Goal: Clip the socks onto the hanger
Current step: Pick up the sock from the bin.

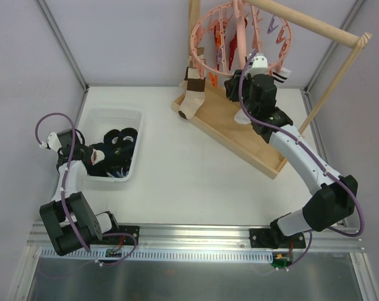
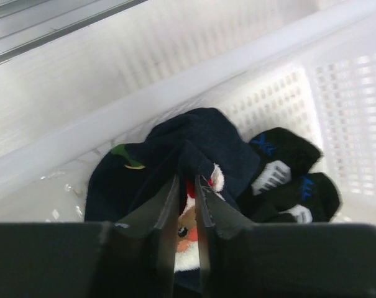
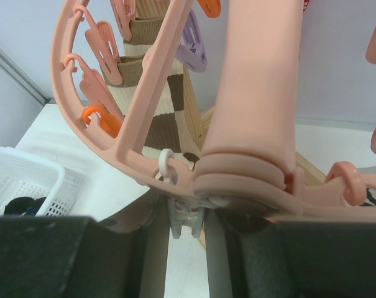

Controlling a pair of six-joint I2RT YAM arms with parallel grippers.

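- The left pincer (image 2: 188, 202) points down into the white basket (image 2: 337, 93), its jaws drawn almost together on a fold of the dark navy sock (image 2: 200, 139); red and white fabric shows in the thin gap between them.
- That sock bears a small yellow mark and lies against the basket's wall. Black socks (image 2: 287, 155) with blue marks lie just beside it, touching it.
- The basket stands on the desk (image 1: 176, 182) near its left edge, with a broad bare stretch between it and the wooden stand (image 1: 239, 135).
- The right pincer (image 3: 186, 248) is raised under the rim of the hanger (image 3: 132, 155), its jaws flanking a pale clip (image 3: 183, 218) that hangs there; I cannot tell whether they press it.
- A brown-and-white striped sock (image 3: 169, 93) hangs clipped on the ring's left side.
- The hanger hangs from the stand's rod, above its tray.
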